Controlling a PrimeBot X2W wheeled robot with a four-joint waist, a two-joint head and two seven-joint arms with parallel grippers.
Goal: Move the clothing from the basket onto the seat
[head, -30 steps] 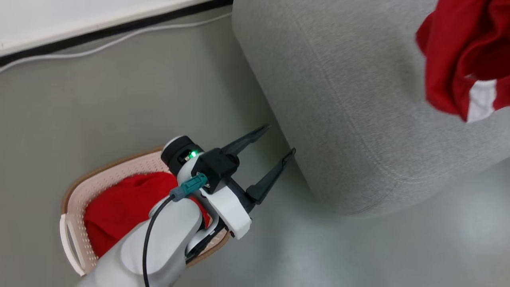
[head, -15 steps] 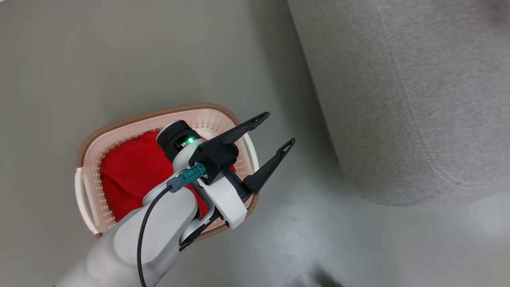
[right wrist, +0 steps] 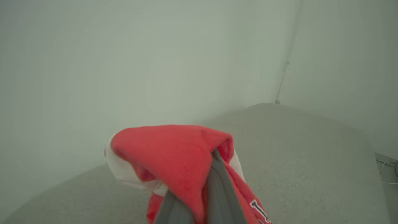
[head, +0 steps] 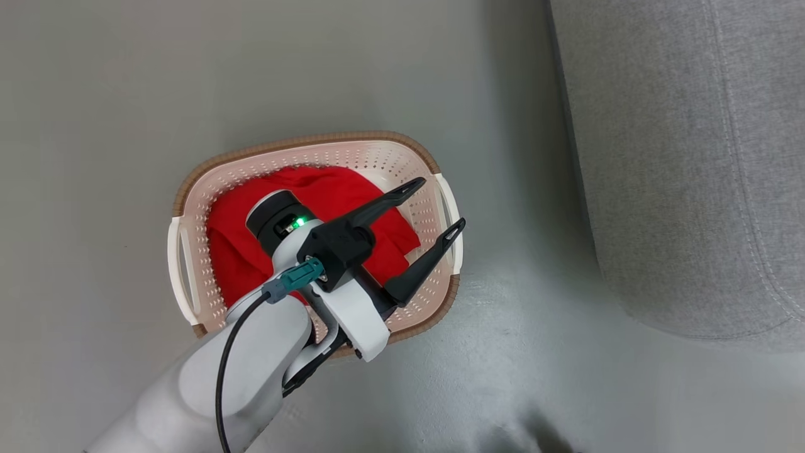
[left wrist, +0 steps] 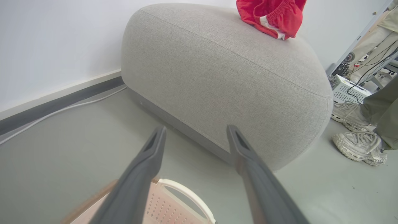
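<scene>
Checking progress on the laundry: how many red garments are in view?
2. One red garment lies in the basket beneath the open left claw; the other garment is pinched in the shut right claw over the seat. More may hide underneath.

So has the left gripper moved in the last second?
Yes: the left gripper has swung away from the seat, whose edge its tips were near, and now hangs over the basket.

Looking like a lab test room, going by the bare grey floor [left wrist: 62,149], plain white wall [left wrist: 46,46] with dark skirting [left wrist: 31,115], loose cable [left wrist: 77,104] alongside, and wired white equipment box [left wrist: 349,91] beside a bystander's sneakers [left wrist: 359,147].
</scene>
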